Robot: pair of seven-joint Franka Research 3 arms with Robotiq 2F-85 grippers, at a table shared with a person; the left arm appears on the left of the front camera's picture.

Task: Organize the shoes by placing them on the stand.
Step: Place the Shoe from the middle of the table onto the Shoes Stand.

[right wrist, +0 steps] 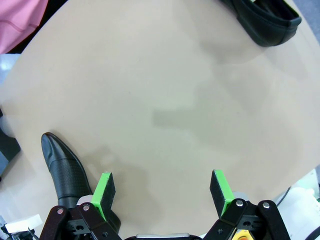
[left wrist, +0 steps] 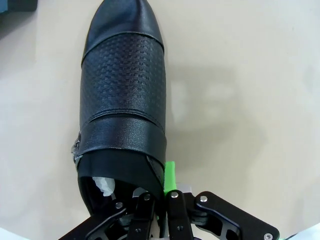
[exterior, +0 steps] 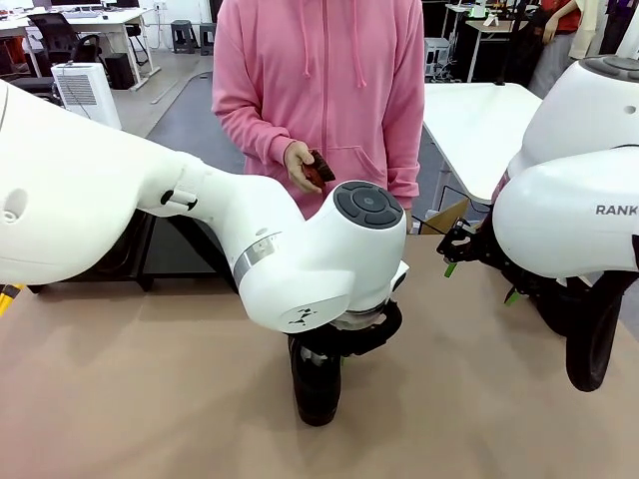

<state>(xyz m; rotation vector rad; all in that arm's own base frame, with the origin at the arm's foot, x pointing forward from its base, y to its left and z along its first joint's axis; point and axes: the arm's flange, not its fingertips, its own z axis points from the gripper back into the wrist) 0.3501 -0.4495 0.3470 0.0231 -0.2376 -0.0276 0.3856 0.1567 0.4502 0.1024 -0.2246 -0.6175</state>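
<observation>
- Left hand [left wrist: 157, 194] is clamped narrow on the shoe [left wrist: 122, 100], right at the collar: the green pad [left wrist: 170, 172] sits on the outside of the wall and the other finger is down inside the opening.
- Beside that inner finger, crumpled white paper stuffing [left wrist: 105, 186] peeks out of the shoe.
- The shoe is glossy black with a textured band across the middle, a smooth pointed toe aimed away from the wrist, and a small metal buckle [left wrist: 76, 150] on one flank.
- Beige tabletop [left wrist: 250, 100] lies all around it; I can't tell if the sole is touching or just clear.
- From the front, the left hand [exterior: 334, 339] hangs under the big white wrist at mid-table, with the shoe [exterior: 316, 384] dark and upright below it, near the robot's edge of the tabletop [exterior: 130, 399].
- Over to the right hand [right wrist: 162, 190]: jaws wide, green pads well apart, nothing between them but bare tabletop [right wrist: 175, 100].
- Just beside its one pad lies a pointed shoe [right wrist: 65, 167]; whether it's the held one, I can't say.
- Another shoe [right wrist: 265, 22] lies well apart, at the top edge of that view.
- From the front the right hand [exterior: 479, 282] hovers at the right side of the table.
- Across the table stands a person [exterior: 319, 80] in a pink hoodie, the person's hand [exterior: 298, 165] holding a small brown object [exterior: 320, 165].
</observation>
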